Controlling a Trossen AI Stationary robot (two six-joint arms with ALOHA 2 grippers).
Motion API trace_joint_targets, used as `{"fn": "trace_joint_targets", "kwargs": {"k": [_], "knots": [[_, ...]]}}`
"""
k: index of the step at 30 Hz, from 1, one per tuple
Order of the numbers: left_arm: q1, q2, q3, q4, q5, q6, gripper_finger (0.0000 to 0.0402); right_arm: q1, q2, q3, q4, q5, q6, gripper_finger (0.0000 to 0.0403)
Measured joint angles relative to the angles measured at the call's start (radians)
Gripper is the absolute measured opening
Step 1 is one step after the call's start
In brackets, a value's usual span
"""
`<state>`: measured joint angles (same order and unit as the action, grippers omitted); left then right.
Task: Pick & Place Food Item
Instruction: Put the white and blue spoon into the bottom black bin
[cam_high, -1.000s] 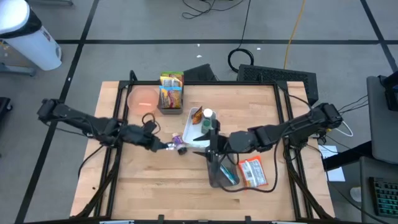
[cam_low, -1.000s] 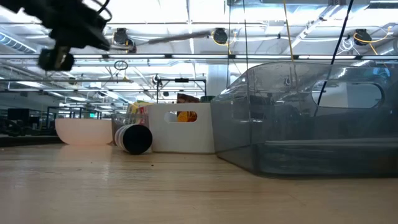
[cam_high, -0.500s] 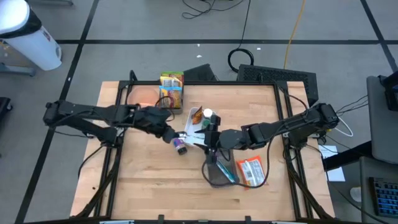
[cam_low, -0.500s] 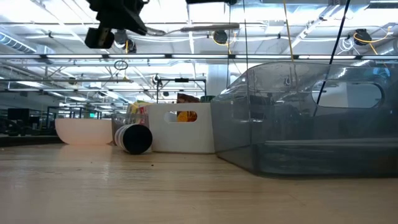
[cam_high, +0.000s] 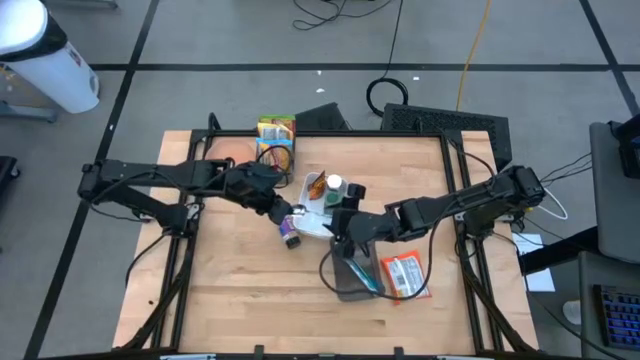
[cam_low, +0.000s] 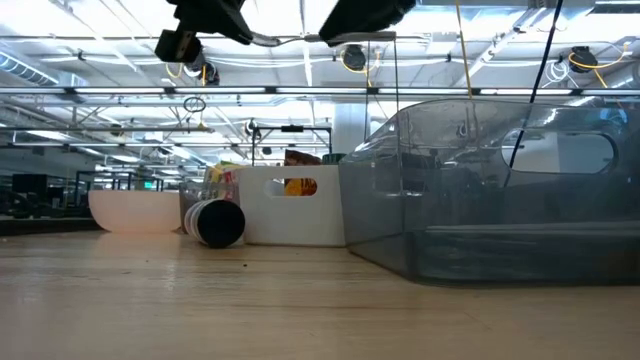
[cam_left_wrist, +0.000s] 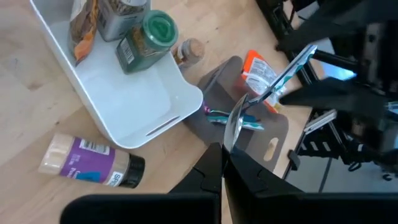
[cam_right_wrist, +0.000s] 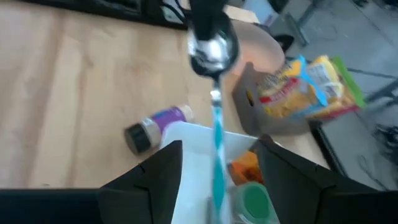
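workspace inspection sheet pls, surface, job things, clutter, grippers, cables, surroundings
surface: wooden table, dry, bare at the front.
job's things: white bin holding a green-lidded jar; purple-labelled jar lying on its side beside it.
clutter: grey bin, orange packet, pink bowl, snack packets.
grippers: left gripper shut on spoon; right gripper open around the spoon's teal handle.
cables: coiled on floor.
surroundings: white cylinder, black rack, keyboard.

Silver spoon (cam_right_wrist: 213, 45): blurred in right wrist view.
Both arms (cam_low: 290, 20): cut off by top edge in low view.
Pale pink bowl (cam_high: 228, 152): partly hidden under left arm.
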<state>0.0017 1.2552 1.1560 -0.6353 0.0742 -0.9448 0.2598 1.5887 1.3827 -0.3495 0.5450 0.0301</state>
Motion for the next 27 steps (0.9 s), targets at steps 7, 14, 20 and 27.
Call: {"fn": "trace_joint_targets", "kwargs": {"k": [7,14,20,27], "knots": [[0.0,0.0,0.0,-0.028,-0.005,-0.012,0.0003,-0.005,0.0,0.0,-0.032,0.036,0.003,0.0195],[0.0,0.0,0.0,-0.027,-0.007,-0.025,0.0003,-0.006,0.0,0.0,-0.031,0.035,-0.013,0.0162],[0.0,0.0,0.0,-0.016,-0.013,-0.033,0.0003,-0.012,0.0,0.0,-0.067,0.03,-0.01,0.0143],[0.0,0.0,0.0,-0.011,-0.014,-0.033,0.0004,-0.017,0.0,0.0,-0.078,0.029,-0.004,0.0139]]}}
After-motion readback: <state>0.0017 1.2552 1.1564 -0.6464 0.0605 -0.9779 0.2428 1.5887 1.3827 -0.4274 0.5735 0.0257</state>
